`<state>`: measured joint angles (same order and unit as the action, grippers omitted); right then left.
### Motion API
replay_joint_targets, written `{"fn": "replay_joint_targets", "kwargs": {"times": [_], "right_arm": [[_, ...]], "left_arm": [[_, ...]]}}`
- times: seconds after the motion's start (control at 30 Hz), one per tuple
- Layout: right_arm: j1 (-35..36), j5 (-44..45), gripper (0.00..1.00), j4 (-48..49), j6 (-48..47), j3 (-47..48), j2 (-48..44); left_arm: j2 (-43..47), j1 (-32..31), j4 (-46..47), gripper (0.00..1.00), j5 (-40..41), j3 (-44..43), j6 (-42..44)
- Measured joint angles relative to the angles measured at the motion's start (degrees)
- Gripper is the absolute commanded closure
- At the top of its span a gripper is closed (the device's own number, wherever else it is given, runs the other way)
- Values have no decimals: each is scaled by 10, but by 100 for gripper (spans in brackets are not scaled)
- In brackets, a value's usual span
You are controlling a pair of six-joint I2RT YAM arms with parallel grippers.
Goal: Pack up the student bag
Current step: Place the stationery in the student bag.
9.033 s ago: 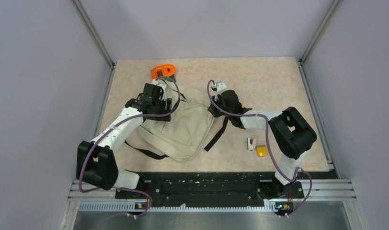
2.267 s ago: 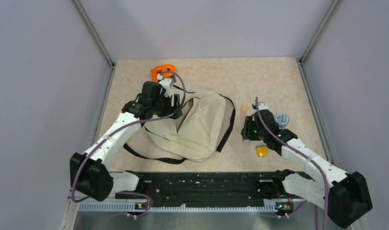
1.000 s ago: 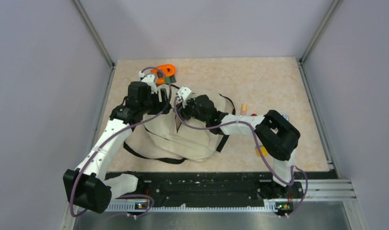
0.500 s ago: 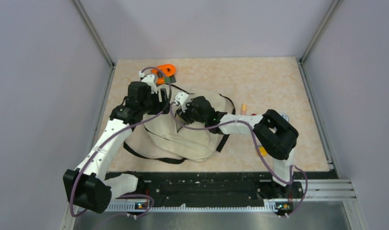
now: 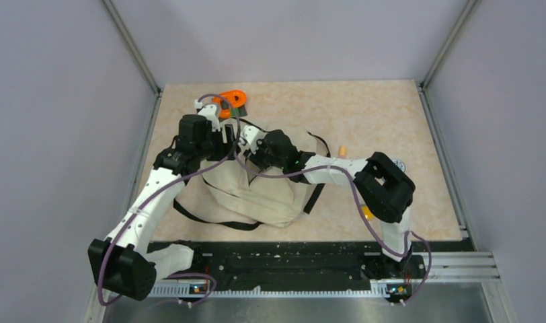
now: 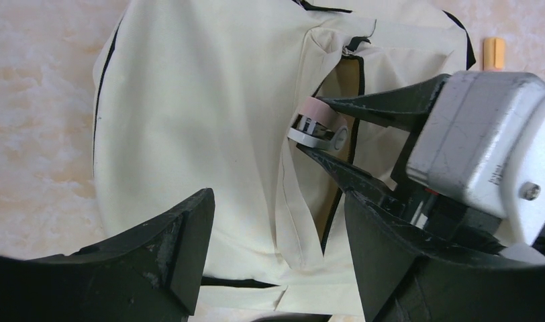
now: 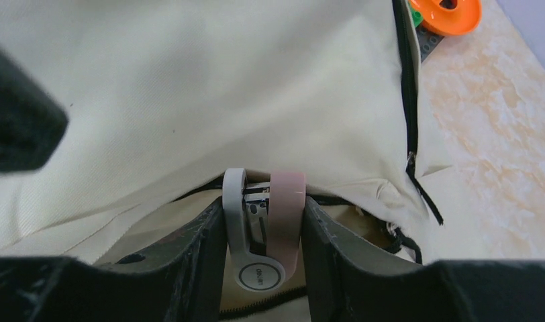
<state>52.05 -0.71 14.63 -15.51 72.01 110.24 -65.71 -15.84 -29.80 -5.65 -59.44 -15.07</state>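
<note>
At the student bag [image 5: 257, 192] mouth, right pincer [image 7: 262, 209] tight on pink stapler [image 7: 287, 211], left pincer [image 6: 278, 202] agape, empty.

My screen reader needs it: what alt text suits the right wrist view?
The right gripper holds a small pink-and-grey stapler at the opening of the beige student bag. The bag's fabric fills most of the view; an orange object shows at top right.
</note>
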Motion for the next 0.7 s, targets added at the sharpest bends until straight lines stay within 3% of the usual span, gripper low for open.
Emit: {"fn": "replay_joint_targets", "kwargs": {"times": [0.43,0.7], "right_arm": [[-23,-11,58,1,-75,73,57],[-51,-30,56,-92,-88,99,57]], "left_arm": [[0,8,12,24,13,0,0],[0,3,11,24,-8,0,0]]}}
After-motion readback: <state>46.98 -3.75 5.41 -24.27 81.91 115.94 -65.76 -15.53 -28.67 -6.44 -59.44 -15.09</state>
